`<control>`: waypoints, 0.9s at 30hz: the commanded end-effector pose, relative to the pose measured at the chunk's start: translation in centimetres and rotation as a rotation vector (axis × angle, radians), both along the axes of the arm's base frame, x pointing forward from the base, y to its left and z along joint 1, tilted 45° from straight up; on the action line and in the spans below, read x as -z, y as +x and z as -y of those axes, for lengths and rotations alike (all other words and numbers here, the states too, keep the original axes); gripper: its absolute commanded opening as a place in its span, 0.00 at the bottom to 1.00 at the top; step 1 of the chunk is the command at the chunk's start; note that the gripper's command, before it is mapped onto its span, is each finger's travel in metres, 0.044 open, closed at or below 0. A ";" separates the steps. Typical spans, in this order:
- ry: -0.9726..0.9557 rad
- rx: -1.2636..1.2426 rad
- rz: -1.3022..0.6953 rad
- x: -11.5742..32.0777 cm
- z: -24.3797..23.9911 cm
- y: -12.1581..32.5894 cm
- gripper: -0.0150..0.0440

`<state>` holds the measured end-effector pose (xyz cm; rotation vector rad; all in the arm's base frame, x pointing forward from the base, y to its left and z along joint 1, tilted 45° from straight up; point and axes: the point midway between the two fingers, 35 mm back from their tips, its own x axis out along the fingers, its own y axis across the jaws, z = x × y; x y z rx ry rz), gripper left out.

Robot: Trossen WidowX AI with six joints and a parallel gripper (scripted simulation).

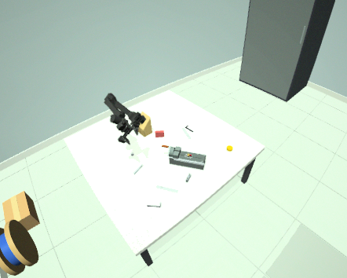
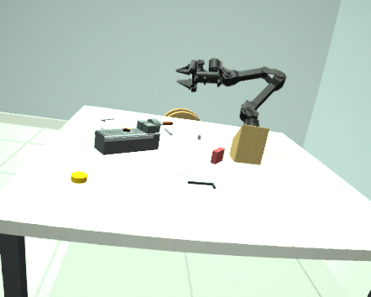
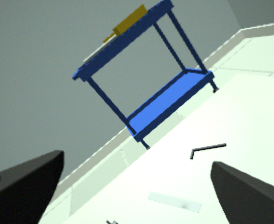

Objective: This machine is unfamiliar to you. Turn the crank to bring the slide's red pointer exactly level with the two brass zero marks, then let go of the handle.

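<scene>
The machine (image 1: 187, 162) (image 2: 128, 144) is a long dark grey box on the white table, with a raised grey block at one end. An orange-brown crank handle (image 1: 165, 146) (image 2: 167, 123) sticks out beyond that end. A small red and yellow spot on top (image 1: 188, 155) (image 2: 127, 129) is where the pointer and brass marks seem to be; it is too small to tell whether they are level. My gripper (image 1: 136, 137) (image 2: 177, 76) (image 3: 138, 163) is open and empty, high above the table and well away from the handle. The machine is not visible in the wrist view.
A tan block (image 1: 146, 126) (image 2: 251, 144) stands near the arm's base, with a red block (image 1: 159, 133) (image 2: 216, 156) beside it. A black hex key (image 2: 201, 183) (image 3: 208, 148) and a yellow disc (image 1: 229, 148) (image 2: 79, 178) lie on the table. A blue cart (image 3: 170, 97) stands beyond it.
</scene>
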<state>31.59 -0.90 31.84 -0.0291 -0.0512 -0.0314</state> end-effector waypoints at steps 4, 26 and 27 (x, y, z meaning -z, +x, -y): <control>0.003 -0.001 -0.027 0.4 -0.3 0.6 1.00; -0.109 0.011 -0.408 8.3 -5.9 8.1 1.00; -0.118 0.015 -0.426 8.7 -6.2 8.4 1.00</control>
